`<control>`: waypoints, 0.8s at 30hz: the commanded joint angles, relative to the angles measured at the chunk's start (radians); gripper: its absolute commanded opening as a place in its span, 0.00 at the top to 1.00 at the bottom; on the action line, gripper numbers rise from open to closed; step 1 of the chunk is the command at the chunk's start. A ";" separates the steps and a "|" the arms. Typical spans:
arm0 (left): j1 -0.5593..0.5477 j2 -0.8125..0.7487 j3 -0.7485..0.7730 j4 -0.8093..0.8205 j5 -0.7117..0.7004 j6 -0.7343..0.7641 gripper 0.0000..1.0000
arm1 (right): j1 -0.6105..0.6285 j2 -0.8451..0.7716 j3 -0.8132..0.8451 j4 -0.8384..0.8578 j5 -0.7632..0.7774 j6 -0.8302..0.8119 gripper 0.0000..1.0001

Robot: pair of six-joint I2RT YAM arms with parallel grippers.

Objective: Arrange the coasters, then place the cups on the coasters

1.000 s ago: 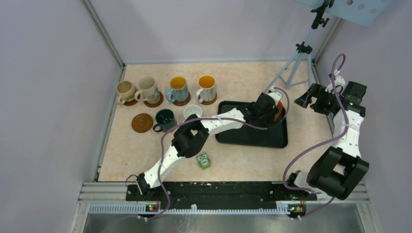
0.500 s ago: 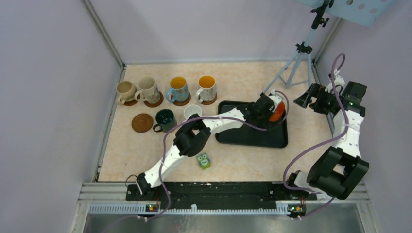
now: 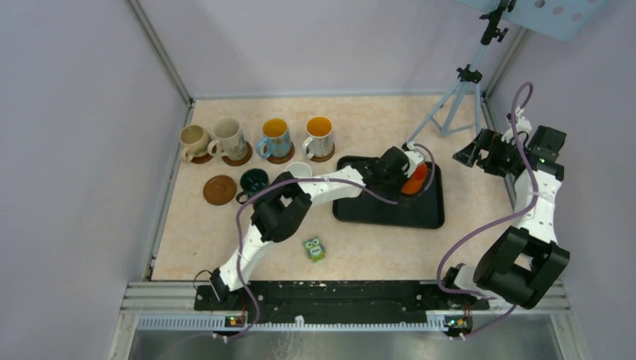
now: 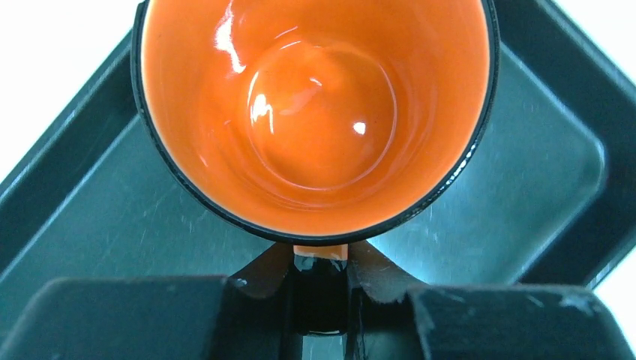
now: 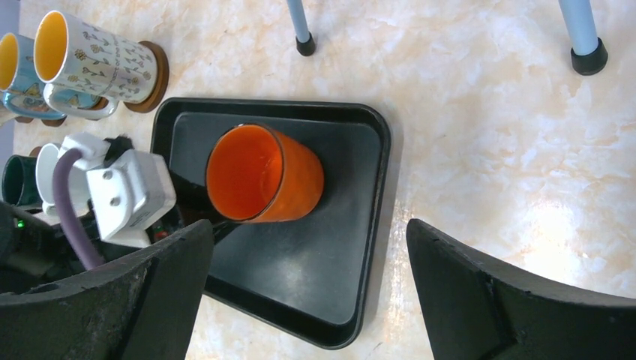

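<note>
A small orange cup (image 3: pixel 414 178) stands upright on the black tray (image 3: pixel 390 214), its mouth up. My left gripper (image 3: pixel 397 171) is shut on the cup's dark handle (image 4: pixel 319 274), and the glossy orange inside (image 4: pixel 315 112) fills the left wrist view. The right wrist view shows the same orange cup (image 5: pixel 264 174). Three of the cups at the back left, cream (image 3: pixel 227 137), blue-handled (image 3: pixel 274 137) and white (image 3: pixel 319 135), stand on coasters, as does a beige one. One brown coaster (image 3: pixel 220 189) lies bare. My right gripper (image 3: pixel 469 154) hovers open at the right, apart from everything.
A dark green cup (image 3: pixel 253 182) and a plain white cup (image 3: pixel 298 171) stand off coasters beside the left arm. A green owl figure (image 3: pixel 314 248) sits near the front. Tripod legs (image 3: pixel 454 101) stand at the back right, one foot (image 5: pixel 304 46) near the tray (image 5: pixel 352 255).
My left gripper has shut on the orange cup's handle. The cup has shifted a little left on the tray. The right arm has not moved.
</note>
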 commanded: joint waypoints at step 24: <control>0.358 -0.804 -0.332 -0.097 0.227 0.200 1.00 | 0.133 0.006 -0.035 0.033 -0.038 -0.073 0.02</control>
